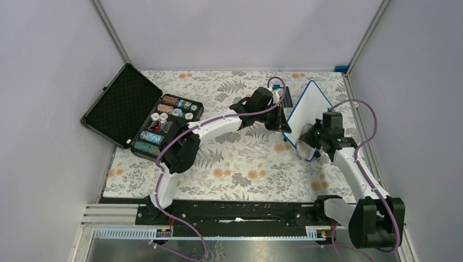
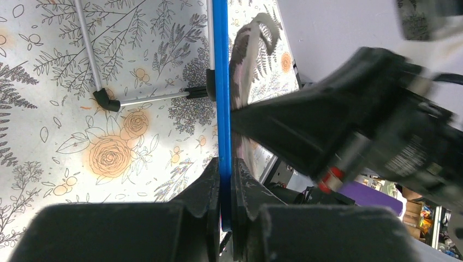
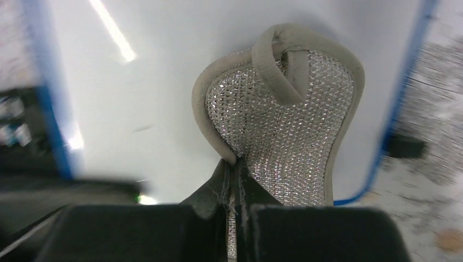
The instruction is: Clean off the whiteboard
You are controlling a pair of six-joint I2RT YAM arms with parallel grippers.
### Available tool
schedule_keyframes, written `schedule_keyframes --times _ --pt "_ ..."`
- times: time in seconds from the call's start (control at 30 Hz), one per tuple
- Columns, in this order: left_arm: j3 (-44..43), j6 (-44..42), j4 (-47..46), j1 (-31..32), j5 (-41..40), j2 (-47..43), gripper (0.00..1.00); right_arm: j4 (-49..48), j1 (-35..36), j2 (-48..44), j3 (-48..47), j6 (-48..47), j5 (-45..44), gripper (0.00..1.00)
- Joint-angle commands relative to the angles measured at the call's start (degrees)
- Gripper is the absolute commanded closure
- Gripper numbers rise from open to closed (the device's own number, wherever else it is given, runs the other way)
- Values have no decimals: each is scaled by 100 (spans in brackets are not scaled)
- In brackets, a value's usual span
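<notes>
Whiteboard (image 1: 308,106) stood tilted on edge near the bench's (image 1: 235,174) far right corner, its blue frame clamped by the left end effector (image 2: 225,169). Right end effector (image 3: 236,183) pinched a silvery mesh pad (image 3: 284,131) against its white face.

You're in a robot lab cell: plain panel walls (image 1: 235,33), aluminium frame (image 1: 112,30), floral-covered surface (image 1: 245,174), mounting rail (image 1: 235,210).

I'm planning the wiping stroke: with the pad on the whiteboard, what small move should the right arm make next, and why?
Probably slide the scrubbing pad sideways across the whiteboard, toward what looks like a faint grey streak on its left. The right gripper is shut on the pad, which lies against the white face, and the left gripper clamps the blue frame.
</notes>
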State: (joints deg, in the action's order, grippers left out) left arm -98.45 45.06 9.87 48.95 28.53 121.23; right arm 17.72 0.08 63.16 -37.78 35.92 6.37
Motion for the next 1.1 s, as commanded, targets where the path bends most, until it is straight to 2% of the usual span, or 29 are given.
schedule_keyframes --times 0.0,0.2,0.27,0.4,0.5,0.67,0.77,0.9,1.07 --pt "112 -129 50 268 301 -38 100 -873 741 -236 -607 188 1006 100" --pt "142 -146 50 282 283 -64 100 -894 719 -291 -771 -301 187 100" --pt "142 -146 47 280 274 -73 100 -723 485 -159 -746 -256 -168 100" --pt "151 -155 50 281 263 -95 100 -393 -552 496 -582 -22 266 100" --pt "152 -155 47 282 266 -108 100 -113 -839 1018 -640 -96 354 100" --pt "135 -139 46 278 289 -78 100 -487 -807 879 -646 -106 984 100" --pt "126 -129 49 286 292 -60 100 -730 -504 666 -953 -96 1213 100" --pt "116 -129 50 289 287 -56 100 -926 119 631 -1592 -126 1211 100" --pt "146 -137 44 294 278 -77 100 -1231 65 1063 -1948 149 922 100"
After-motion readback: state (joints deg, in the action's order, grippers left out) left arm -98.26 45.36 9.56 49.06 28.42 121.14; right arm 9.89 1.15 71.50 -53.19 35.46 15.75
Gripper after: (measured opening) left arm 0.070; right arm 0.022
